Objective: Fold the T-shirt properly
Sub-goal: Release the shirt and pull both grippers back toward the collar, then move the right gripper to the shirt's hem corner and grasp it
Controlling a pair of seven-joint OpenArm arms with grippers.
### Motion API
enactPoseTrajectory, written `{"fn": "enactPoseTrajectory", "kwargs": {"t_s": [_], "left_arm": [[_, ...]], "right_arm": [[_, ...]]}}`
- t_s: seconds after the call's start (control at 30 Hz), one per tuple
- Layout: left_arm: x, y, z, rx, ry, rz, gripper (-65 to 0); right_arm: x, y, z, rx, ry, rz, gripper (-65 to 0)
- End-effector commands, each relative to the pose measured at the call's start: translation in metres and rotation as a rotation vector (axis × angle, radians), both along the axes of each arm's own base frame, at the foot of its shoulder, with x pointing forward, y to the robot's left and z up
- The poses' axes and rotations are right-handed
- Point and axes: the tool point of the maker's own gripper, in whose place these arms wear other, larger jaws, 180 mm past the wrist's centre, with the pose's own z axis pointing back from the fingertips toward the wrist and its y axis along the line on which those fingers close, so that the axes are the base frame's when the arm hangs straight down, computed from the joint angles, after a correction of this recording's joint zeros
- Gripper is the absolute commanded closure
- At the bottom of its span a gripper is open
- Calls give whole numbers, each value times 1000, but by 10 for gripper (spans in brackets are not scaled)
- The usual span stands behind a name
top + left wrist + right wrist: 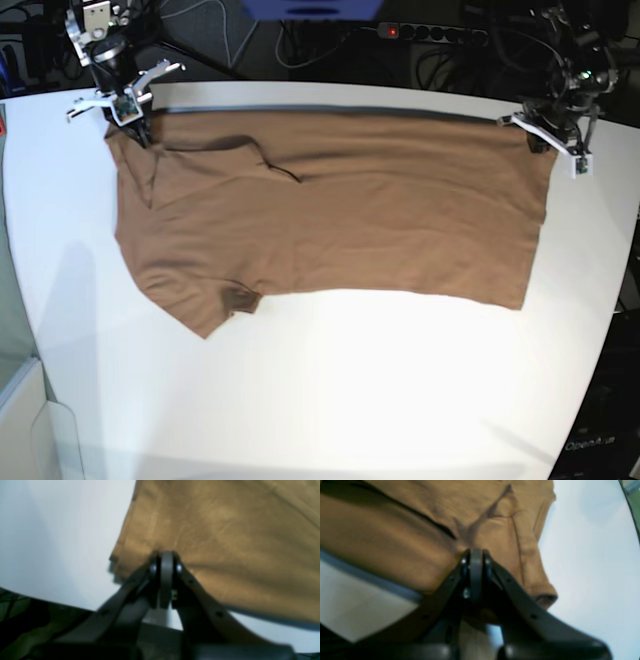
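The brown T-shirt [340, 210] lies spread sideways across the far half of the white table [350, 400]. One sleeve [215, 305] points toward the near left. My left gripper [541, 138] is shut on the shirt's far right corner, and the left wrist view shows the closed jaws [166, 556] pinching the fabric [225, 542]. My right gripper [137, 128] is shut on the far left corner by the shoulder. The right wrist view shows it [475, 552] clamped on creased cloth [395, 542] next to a sleeve cuff [542, 595]. The far edge casts a shadow and hangs slightly above the table.
Cables and a power strip [430, 32] lie behind the table's far edge. The table's curved right edge [610, 330] drops to dark floor. A pale clear bin [20, 410] stands off the near left corner.
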Motion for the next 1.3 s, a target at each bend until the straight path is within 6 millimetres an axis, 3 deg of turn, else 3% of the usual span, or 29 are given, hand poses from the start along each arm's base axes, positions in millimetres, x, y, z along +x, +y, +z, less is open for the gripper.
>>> {"fn": "enactPoseTrajectory", "kwargs": {"t_s": [0.0,0.2,0.4,0.6,0.8,0.9,1.0,1.07,1.27], "left_arm": [[-48,1,-26,16,235,-1,-22],[-41,4,-20,26,212,1,-22],[-16,4,7,65,119,-20,-22],[6,-2,33,92,27,-36,-22],[35,0,47,101,-37,-34,-22],[40,1,53,107,-57,-35,-22],[58,2,71,122,-121,-35,-22],[64,13,79,129,-149,5,-23],[76,32,94,127,-150,78,-25]], "right_arm": [[-13,-6,-11,-33,71,-11,0],[-7,-6,5,-24,0,2,0],[13,-16,53,-53,-153,-30,0],[26,-16,79,-74,-223,-21,0],[29,-14,85,-75,-241,-17,0],[32,-14,87,-76,-249,-16,0],[51,-14,96,-74,-295,-16,-7],[65,-9,93,-50,-267,3,-7],[131,2,100,-39,-167,63,-7]]}}
